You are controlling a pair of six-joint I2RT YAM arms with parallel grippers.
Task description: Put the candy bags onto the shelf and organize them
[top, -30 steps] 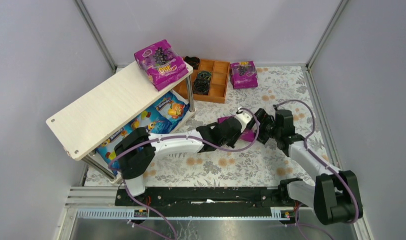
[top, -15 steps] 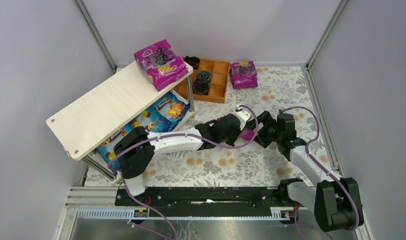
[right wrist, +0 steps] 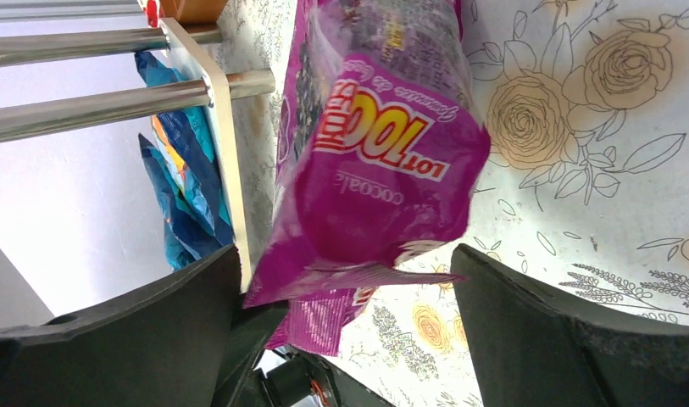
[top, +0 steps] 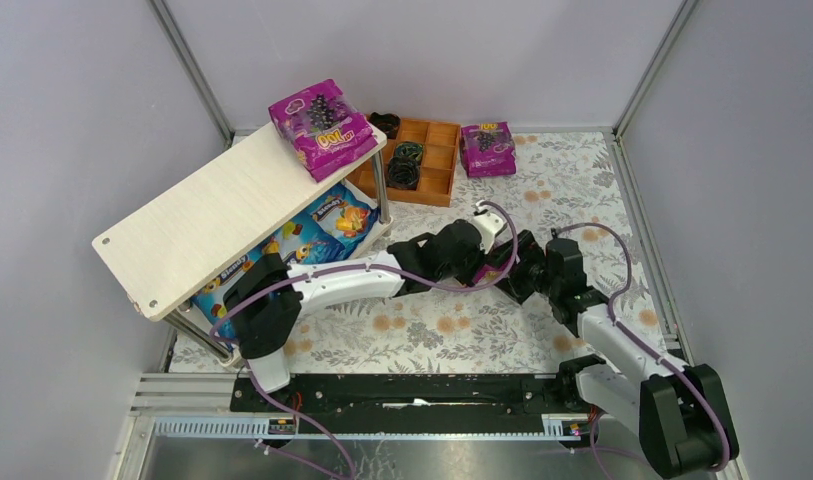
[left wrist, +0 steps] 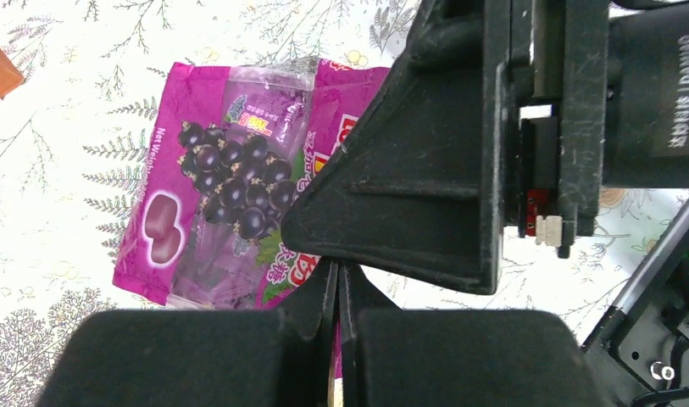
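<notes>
Handling likely light, soft, slippery: grape candy bag point(right wrist: 375, 144); left fingers point(left wrist: 197, 356) pinch its edge seam; right fingers point(right wrist: 569, 331) gape, straddling it.

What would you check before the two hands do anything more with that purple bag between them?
1. Left hand closed on held bag: ok, purple shows in the slit.
2. Right hand open around it: ok, wide gap, bag inside.
3. Hands clear of each other: cannot tell, very close.
4. Space on shelf top board: ok, mostly bare beside shelved bag.
5. Far bag shelved: not ok, lies off the shelf.
</notes>
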